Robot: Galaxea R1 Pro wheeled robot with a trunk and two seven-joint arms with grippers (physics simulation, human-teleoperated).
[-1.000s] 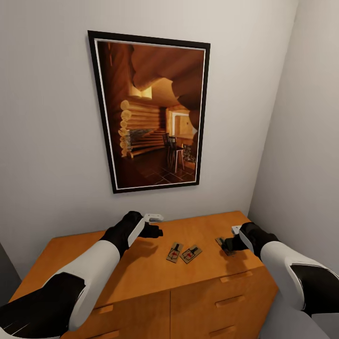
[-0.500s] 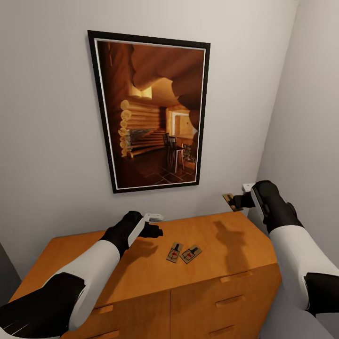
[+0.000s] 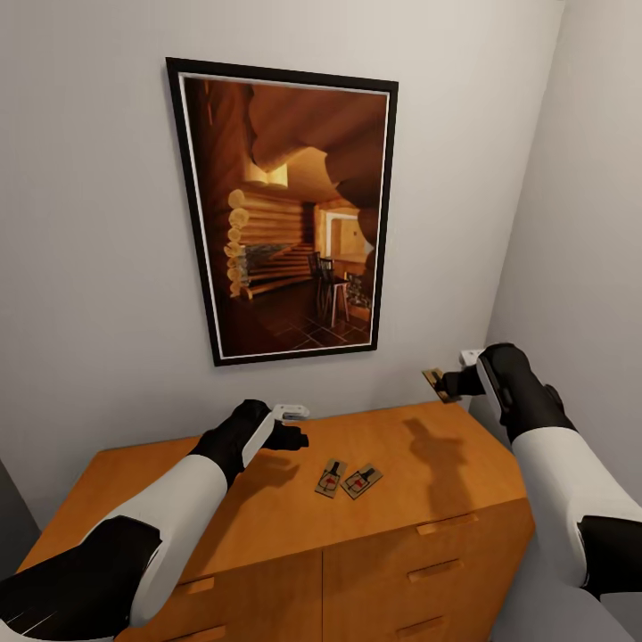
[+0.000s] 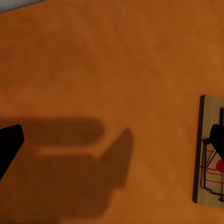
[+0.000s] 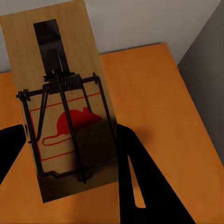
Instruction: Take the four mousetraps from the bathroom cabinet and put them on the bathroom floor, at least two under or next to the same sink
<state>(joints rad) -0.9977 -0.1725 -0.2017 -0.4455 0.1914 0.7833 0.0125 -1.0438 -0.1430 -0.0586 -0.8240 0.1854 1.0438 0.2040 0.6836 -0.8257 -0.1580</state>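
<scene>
Two mousetraps (image 3: pixel 330 478) (image 3: pixel 361 481) lie side by side on the flat top of the orange-brown cabinet (image 3: pixel 223 513). My right gripper (image 3: pixel 452 383) is shut on a third mousetrap (image 3: pixel 434 379), held in the air above the cabinet's far right corner; the right wrist view shows that mousetrap (image 5: pixel 65 107) up close between the dark fingers (image 5: pixel 135 186). My left gripper (image 3: pixel 299 438) hovers open just above the cabinet top, left of the lying pair. In the left wrist view one mousetrap (image 4: pixel 207 149) lies by one finger of the open left gripper (image 4: pixel 114 139).
A large black-framed picture (image 3: pixel 285 214) of a log cabin hangs on the back wall above the cabinet. The right wall (image 3: pixel 580 267) stands close beside my right arm. Drawer fronts with wooden bar handles (image 3: pixel 437 525) face me below the top.
My right gripper has lifted a mousetrap off the cabinet's right side and carried it up toward the far right corner. It has held almost still for the last half second. The left arm has not moved.
</scene>
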